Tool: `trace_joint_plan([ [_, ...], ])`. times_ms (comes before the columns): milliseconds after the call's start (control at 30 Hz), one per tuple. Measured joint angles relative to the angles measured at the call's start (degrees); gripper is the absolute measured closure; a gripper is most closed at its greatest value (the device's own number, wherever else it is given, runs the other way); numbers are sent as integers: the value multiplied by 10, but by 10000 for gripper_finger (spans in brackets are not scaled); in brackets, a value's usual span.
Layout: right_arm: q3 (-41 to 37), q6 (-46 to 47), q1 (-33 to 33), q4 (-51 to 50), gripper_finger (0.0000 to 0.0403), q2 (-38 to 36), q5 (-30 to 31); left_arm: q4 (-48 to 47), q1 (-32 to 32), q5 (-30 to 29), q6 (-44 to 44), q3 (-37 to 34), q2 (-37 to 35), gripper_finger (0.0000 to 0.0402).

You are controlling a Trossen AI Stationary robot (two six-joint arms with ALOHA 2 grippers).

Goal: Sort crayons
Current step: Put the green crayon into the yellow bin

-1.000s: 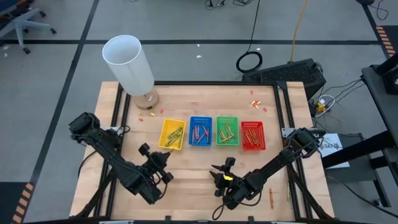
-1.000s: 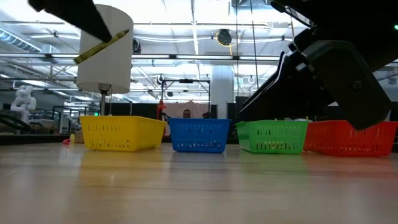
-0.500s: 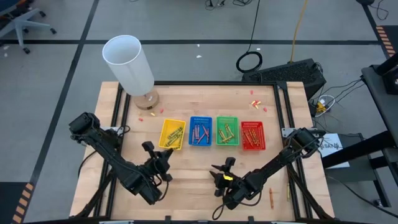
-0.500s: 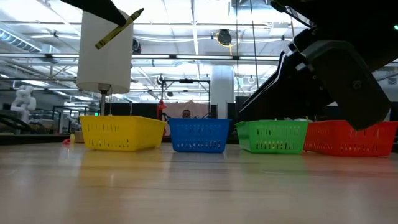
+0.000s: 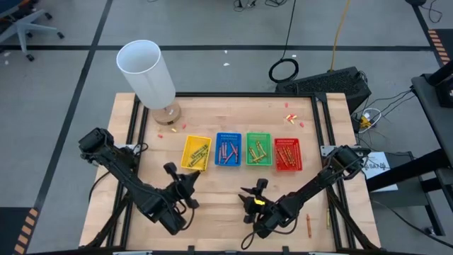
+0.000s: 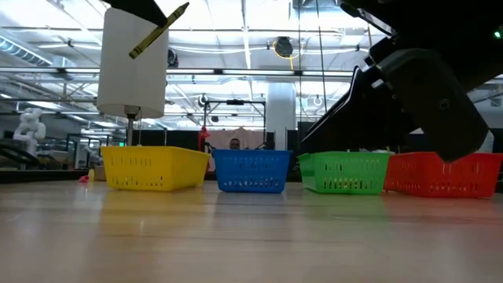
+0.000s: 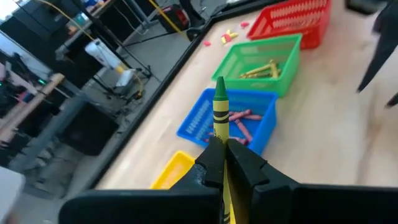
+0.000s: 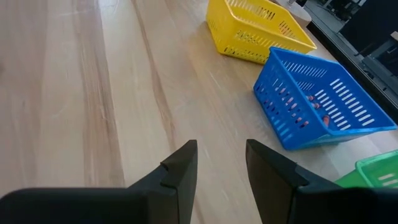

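Left gripper [image 7: 222,163] is clamped on a yellow-green crayon [image 7: 219,118], held up off the wood table [image 5: 219,184], tip pointing toward the blue tray [image 7: 205,118] with the yellow tray [image 5: 196,153] just beside it. Right gripper [image 8: 221,163] sits low over bare table near the front edge, fingers parted, nothing in them. Other crayons lie in the green tray [image 5: 259,149] and red tray [image 5: 287,154]; one crayon [image 5: 308,225] lies loose by the right arm
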Motion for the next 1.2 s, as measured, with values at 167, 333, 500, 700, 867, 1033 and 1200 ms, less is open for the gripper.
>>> trace_joint_plan([
  [167,0,1,-2,0,282,0,-1,82,10,0,0,-3,0,396],
  [333,0,11,-2,0,282,0,-3,151,25,0,0,-3,0,396],
  [500,0,26,-2,0,282,0,-4,167,35,1,-52,-3,0,396],
  [700,0,40,-2,0,282,0,-17,166,37,3,-135,-3,5,396],
  [867,0,56,-2,0,282,0,-18,154,40,5,-135,-3,15,396],
  [1033,0,63,-2,0,282,0,-18,135,61,21,-135,-3,16,396],
  [1200,0,60,-2,0,282,0,-18,53,95,44,-165,-3,14,396],
])
